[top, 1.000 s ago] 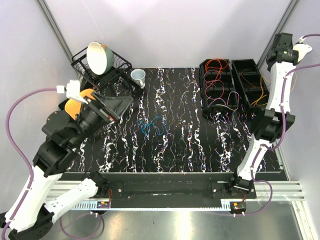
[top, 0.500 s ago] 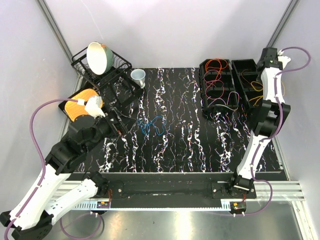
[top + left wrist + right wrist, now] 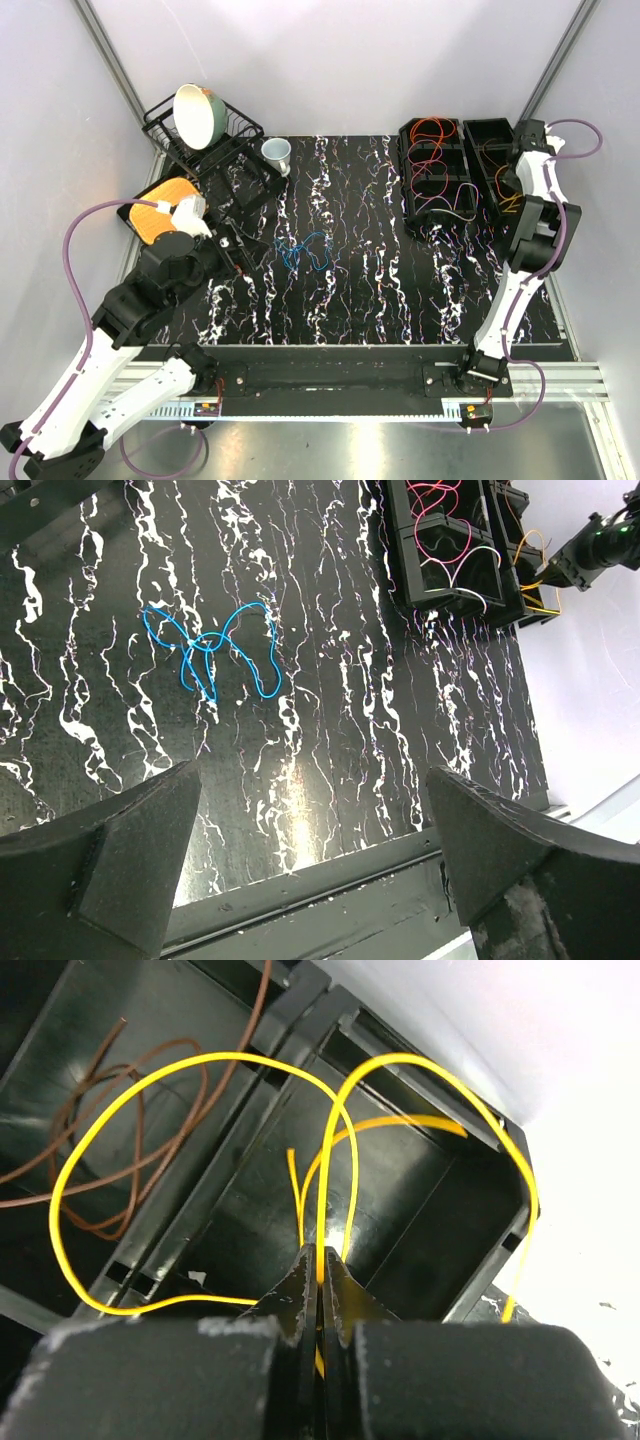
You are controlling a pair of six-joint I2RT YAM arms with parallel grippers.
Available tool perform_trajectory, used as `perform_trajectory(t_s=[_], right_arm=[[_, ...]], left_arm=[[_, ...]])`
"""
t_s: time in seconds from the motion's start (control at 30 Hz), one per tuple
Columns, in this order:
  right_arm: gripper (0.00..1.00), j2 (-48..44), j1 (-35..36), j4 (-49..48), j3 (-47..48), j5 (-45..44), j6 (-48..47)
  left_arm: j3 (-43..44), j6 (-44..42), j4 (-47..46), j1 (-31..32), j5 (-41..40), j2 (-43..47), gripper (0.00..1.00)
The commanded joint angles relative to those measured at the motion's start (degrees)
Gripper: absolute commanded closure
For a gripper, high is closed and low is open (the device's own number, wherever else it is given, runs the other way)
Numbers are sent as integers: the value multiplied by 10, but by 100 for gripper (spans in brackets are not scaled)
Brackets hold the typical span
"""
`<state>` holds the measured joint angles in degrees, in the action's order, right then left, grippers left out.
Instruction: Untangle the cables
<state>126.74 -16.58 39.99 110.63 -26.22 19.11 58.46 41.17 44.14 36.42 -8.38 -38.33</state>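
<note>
A blue cable (image 3: 303, 252) lies in loose loops on the black marbled table (image 3: 380, 290); it also shows in the left wrist view (image 3: 215, 650). My left gripper (image 3: 240, 256) is open and empty, just left of it and apart from it (image 3: 310, 780). My right gripper (image 3: 514, 186) reaches down into the right black bin (image 3: 490, 135). In the right wrist view the gripper (image 3: 322, 1252) is shut on a yellow cable (image 3: 200, 1060) that loops over the bin's divider. A brownish-orange cable (image 3: 120, 1140) lies in the adjoining compartment.
The left black bin (image 3: 410, 205) holds an orange-red cable (image 3: 432, 128) and a purplish-white one (image 3: 455, 200). A wire rack (image 3: 235, 130) with a tilted bowl (image 3: 197, 112), a mug and an orange plate (image 3: 160, 212) stand at the back left.
My right arm has swung in from the right wall and lowered its gripper into the right bin. My left arm has dropped and reached toward the blue cable.
</note>
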Motion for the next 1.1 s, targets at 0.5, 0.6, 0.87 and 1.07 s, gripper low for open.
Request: perform_trajectory(t_s=[0.5, 0.6, 0.87, 1.07], right_arm=[[11, -190, 0, 32, 22, 208, 33], [9, -262, 14, -13, -103, 292, 61], [7, -381, 202, -77, -290, 341, 62], [11, -448, 290, -143, -398, 403, 130]], left_arm=[[-22, -13, 30, 1, -51, -24, 1], [-34, -15, 37, 1, -58, -65, 1], [-107, 1, -23, 1, -46, -161, 3], [-135, 18, -111, 1, -59, -216, 9]])
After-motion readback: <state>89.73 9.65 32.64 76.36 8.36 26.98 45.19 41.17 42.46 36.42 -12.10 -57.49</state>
